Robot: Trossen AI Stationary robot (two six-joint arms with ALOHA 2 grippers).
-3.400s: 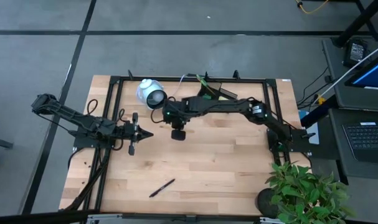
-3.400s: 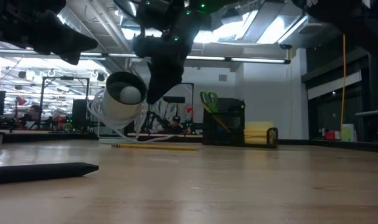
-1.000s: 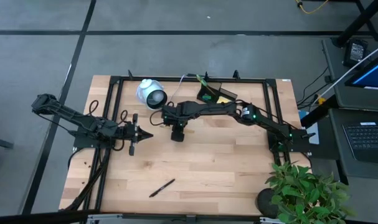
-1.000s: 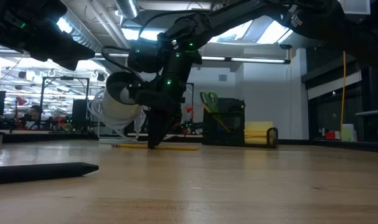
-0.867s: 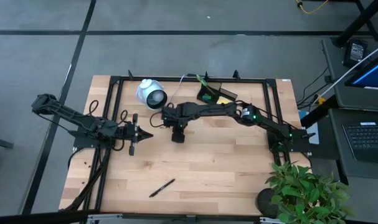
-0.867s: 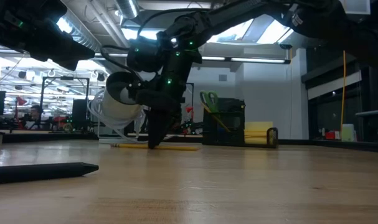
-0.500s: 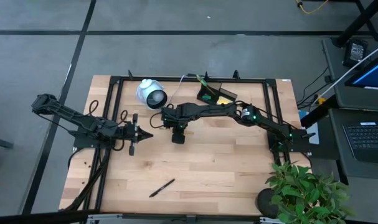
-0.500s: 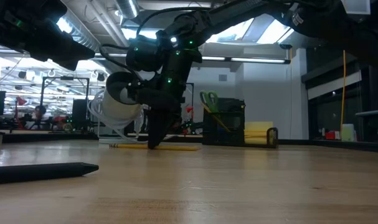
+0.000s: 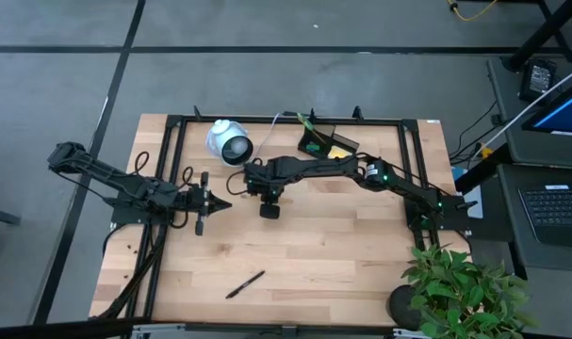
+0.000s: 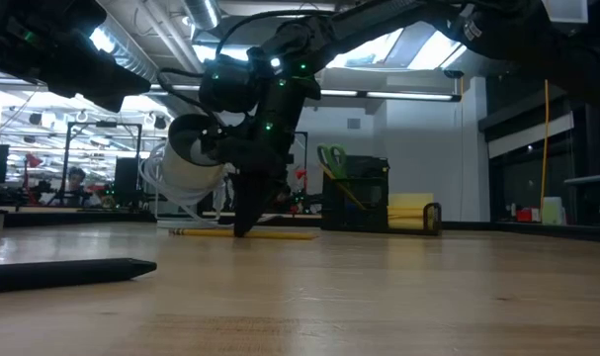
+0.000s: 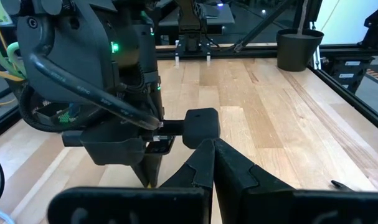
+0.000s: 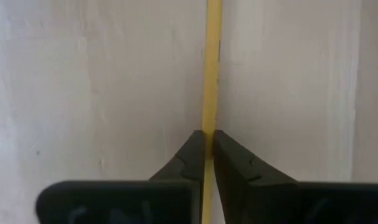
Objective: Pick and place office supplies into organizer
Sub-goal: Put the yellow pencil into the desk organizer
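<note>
Clamped on a thin yellow pencil [image 12: 212,74], the jaws of the right gripper [image 12: 207,142] are seen in the right wrist view with the shaft pinched between the two dark fingertips [image 12: 192,152] and running on over the pale wood; both pencil ends are cut off there. In the low view the pencil [image 10: 245,233] is seen lying flat on the table [image 10: 379,287], with the right gripper [image 10: 244,225] standing on it, just in front of the white round device [image 10: 193,158]. From above, the pencil itself is hidden under the right arm; only the right gripper [image 9: 251,184] can be made out, just beside the white round device [image 9: 228,142] on its table-centre side.

Pressed together with nothing between them, the jaws of the left gripper [image 11: 212,155] are seen pointing at the right arm's wrist; this gripper [image 9: 225,202] waits near the white round device, on the left arm's side.

The organizer [image 9: 325,141] stands at the table's far edge, to the right of the white round device; green scissor handles [image 10: 331,158] and a yellow pad [image 10: 410,212] are seen in it, but its compartments cannot be told apart. A black pen [image 9: 245,283] lies well apart from the white round device, toward the near edge; in the low view the pen [image 10: 70,273] is cut off at one end.
</note>
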